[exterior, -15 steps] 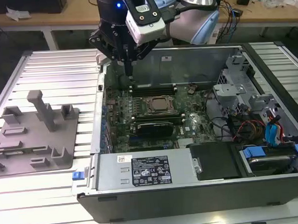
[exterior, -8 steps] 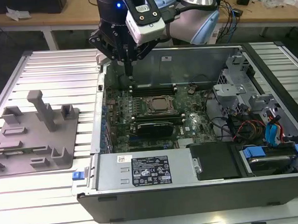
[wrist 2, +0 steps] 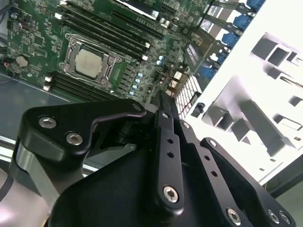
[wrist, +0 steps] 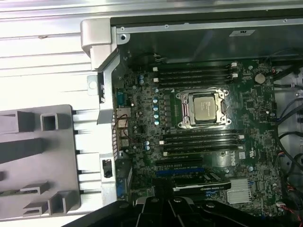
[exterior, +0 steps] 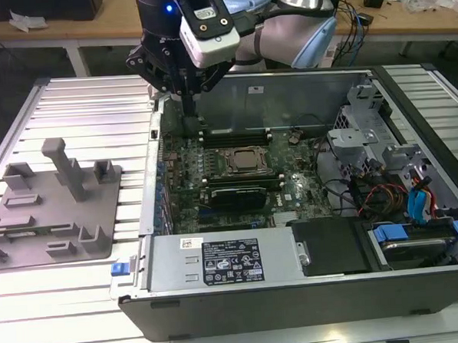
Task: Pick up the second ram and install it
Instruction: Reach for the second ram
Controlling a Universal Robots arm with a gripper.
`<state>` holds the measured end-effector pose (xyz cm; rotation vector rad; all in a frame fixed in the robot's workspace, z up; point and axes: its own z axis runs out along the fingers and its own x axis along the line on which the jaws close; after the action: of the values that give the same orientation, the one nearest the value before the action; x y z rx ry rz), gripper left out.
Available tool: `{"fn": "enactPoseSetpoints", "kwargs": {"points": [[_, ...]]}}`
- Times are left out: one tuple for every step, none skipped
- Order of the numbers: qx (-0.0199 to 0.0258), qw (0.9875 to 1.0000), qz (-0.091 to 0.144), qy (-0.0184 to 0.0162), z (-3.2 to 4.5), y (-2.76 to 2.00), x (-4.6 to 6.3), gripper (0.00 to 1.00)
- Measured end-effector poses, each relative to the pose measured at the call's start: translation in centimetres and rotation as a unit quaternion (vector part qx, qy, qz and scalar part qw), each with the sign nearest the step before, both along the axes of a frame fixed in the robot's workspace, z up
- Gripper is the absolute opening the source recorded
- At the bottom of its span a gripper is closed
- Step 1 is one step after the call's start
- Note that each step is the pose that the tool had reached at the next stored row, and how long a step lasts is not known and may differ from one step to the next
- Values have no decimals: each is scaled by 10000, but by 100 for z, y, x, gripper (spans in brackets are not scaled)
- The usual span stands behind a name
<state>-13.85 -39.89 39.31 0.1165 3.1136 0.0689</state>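
The gripper [exterior: 187,111], closed, hangs at ten o'clock from the socket [exterior: 246,160]; it is not gripping the ram. Better to stay vertical, parallel with the slots [exterior: 234,130].

holder plate [exterior: 62,220]: matt grey plastic | table [exterior: 87,110]: ribbed shiny metal

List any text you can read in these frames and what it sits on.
Large black-and-white label on the grey metal cover: print too small to read.
Small white sticker beside it: unreadable.
Pale sticker on the case wall, first wrist view: blurred.
Graphics card: "NVIDIA".
Motherboard: "DELL".
Nothing else legible.
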Motion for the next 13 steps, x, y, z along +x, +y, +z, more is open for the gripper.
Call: {"fn": "enactPoseSetpoints", "kwargs": {"points": [[0, 10000, -1, 0, 0, 0, -40, 8], [0, 10000, -1, 0, -1, 0, -73, 8], [0, 10000, 0, 0, -1, 0, -111, 8], [0, 10000, 0, 0, -1, 0, -133, 8], [0, 10000, 0, 0, -1, 0, -164, 8], [0, 10000, -1, 0, -1, 0, -189, 8], [0, 10000, -1, 0, -1, 0, -220, 8], [0, 10000, -1, 0, -2, 0, -256, 8], [0, 10000, 0, 0, -2, 0, -284, 8], [0, 10000, 0, 0, -2, 0, -314, 8], [0, 10000, 0, 1, -2, 0, -339, 8], [0, 10000, 0, 0, -3, 0, -379, 8], [0, 10000, -1, 0, -3, 0, -405, 8]]}}
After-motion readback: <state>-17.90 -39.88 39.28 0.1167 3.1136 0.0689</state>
